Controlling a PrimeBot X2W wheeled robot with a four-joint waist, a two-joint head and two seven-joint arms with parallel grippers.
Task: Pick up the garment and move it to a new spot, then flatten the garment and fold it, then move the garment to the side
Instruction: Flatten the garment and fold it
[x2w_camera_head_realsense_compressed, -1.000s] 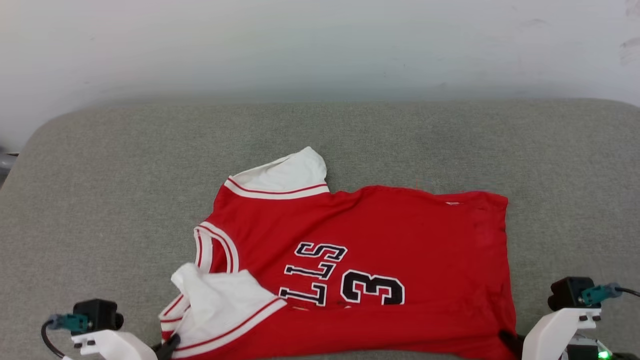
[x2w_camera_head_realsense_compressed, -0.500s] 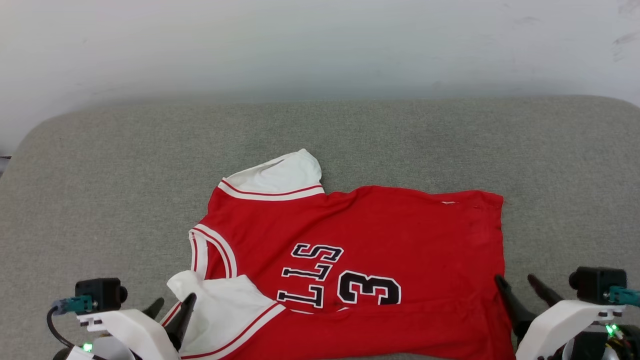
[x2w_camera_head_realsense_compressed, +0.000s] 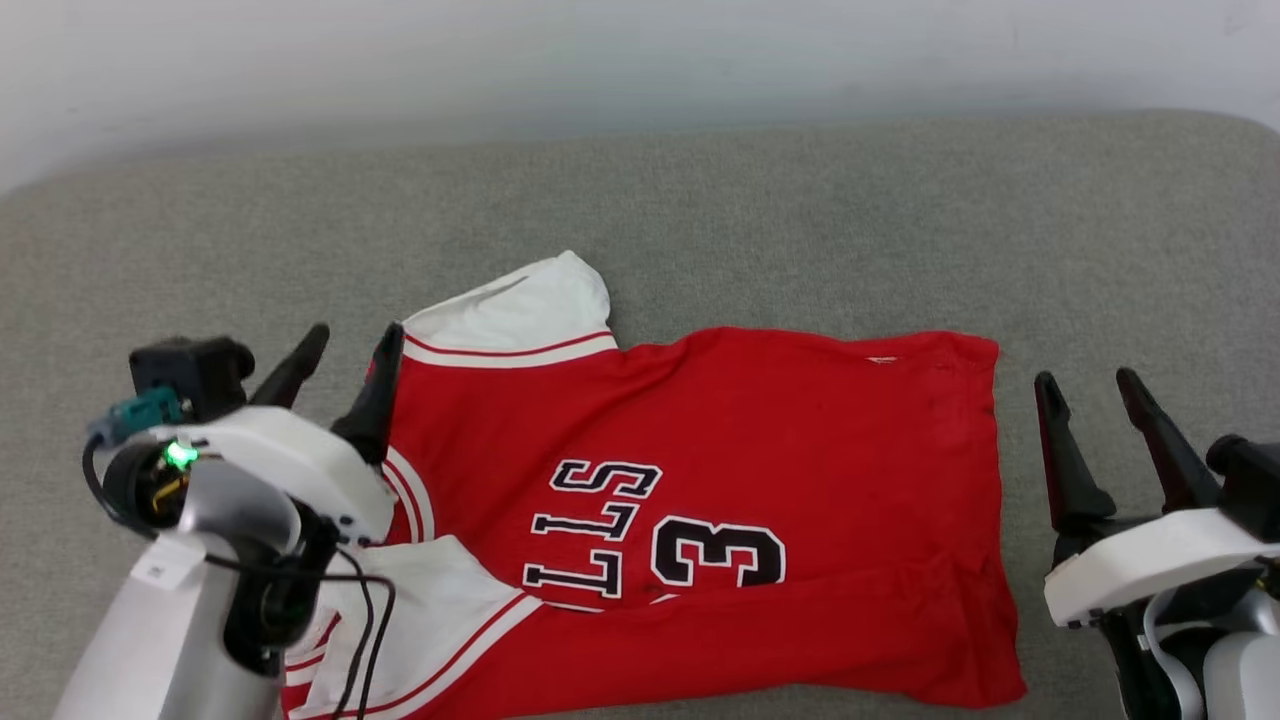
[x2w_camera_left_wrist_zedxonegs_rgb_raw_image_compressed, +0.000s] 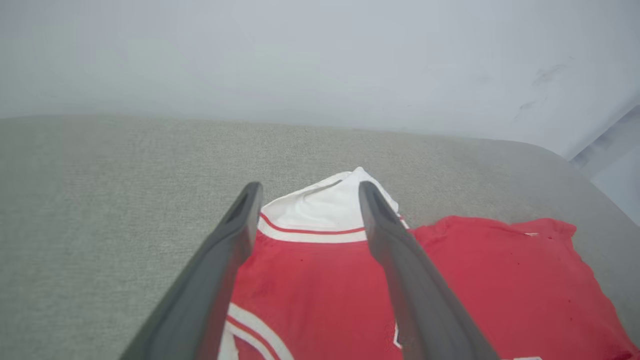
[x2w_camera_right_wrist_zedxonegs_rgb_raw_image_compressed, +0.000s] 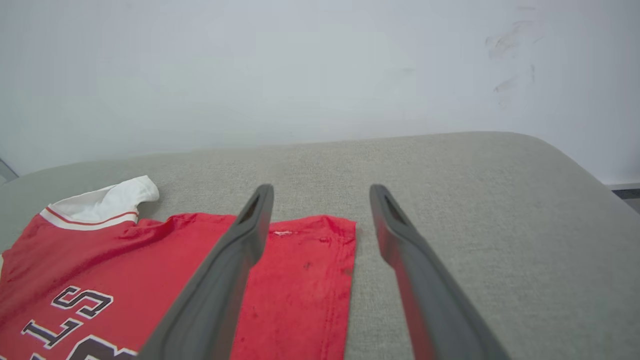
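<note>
A grey fabric surface (x2w_camera_head_realsense_compressed: 800, 230) meets a pale wall (x2w_camera_head_realsense_compressed: 600, 50) along the top. The garment (x2w_camera_head_realsense_compressed: 750, 450) lies spread at lower centre, with the left gripper (x2w_camera_head_realsense_compressed: 357, 330) at its left edge and the right gripper (x2w_camera_head_realsense_compressed: 1085, 376) just right of it, both with fingers apart and empty.

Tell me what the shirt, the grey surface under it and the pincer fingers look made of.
The garment: soft matte cloth, likely polyester or cotton; it wrinkles and lies limp. The grey surface: woven upholstery fabric, a fine weave shows. Left pincer fingers: dark matte plastic or rubber, cannot tell which.
</note>
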